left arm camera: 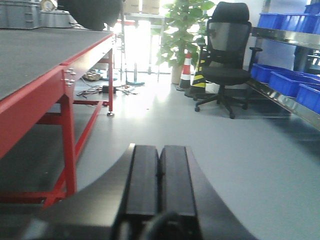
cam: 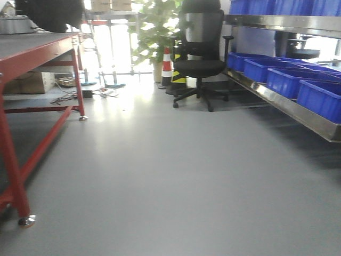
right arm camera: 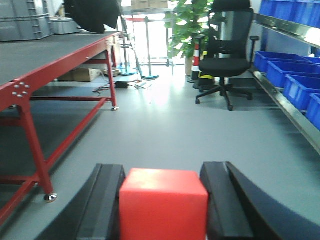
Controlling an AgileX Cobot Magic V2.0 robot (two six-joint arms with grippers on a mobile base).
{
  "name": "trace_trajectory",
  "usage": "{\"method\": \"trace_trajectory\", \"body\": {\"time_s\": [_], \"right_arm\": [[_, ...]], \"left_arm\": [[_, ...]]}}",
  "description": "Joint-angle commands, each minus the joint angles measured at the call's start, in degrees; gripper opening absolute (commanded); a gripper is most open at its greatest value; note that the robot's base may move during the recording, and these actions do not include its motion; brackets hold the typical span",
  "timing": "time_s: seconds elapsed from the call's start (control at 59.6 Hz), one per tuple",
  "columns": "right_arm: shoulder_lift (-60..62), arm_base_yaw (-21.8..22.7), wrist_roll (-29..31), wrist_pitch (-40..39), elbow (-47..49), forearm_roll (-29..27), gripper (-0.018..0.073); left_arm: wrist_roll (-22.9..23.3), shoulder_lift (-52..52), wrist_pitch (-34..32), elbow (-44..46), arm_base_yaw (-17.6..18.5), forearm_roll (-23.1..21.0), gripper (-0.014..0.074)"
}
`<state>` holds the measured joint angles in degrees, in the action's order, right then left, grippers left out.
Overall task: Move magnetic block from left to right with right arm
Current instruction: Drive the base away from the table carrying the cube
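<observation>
In the right wrist view the magnetic block [right arm camera: 163,205], a plain bright-red cube, fills the space between the two dark fingers of my right gripper [right arm camera: 163,172]. Both fingers press against its sides, and it is held in the air above the grey floor. In the left wrist view my left gripper [left arm camera: 159,147] is shut, its two black pads pressed together with nothing between them. The front view shows neither gripper nor the block.
A red-framed table [cam: 32,50] with a dark top stands on the left. A black office chair [cam: 200,58], a traffic cone [cam: 167,66] and a potted plant [cam: 154,32] are at the back. Blue bins [cam: 298,80] sit on a steel shelf at the right.
</observation>
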<state>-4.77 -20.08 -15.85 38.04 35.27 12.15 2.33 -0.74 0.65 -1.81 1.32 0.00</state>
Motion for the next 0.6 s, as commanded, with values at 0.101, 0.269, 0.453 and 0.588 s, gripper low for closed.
{"method": "trace_trajectory", "body": {"time_s": [0.101, 0.269, 0.453, 0.588], "right_arm": [[-1.0, 0.3, 0.4, -4.9, 1.5, 1.1, 0.0184], [-1.0, 0.3, 0.4, -4.9, 1.5, 1.1, 0.0184], [-1.0, 0.3, 0.4, -4.9, 1.5, 1.1, 0.0184], [-1.0, 0.3, 0.4, -4.9, 1.5, 1.1, 0.0184]], "left_arm": [[0.4, -0.9, -5.5, -0.5, -0.1, 0.0, -0.0116], [0.4, -0.9, -5.5, -0.5, -0.1, 0.0, -0.0116], [0.4, -0.9, -5.5, -0.5, -0.1, 0.0, -0.0116], [0.4, -0.9, -5.5, -0.5, -0.1, 0.0, -0.0116]]}}
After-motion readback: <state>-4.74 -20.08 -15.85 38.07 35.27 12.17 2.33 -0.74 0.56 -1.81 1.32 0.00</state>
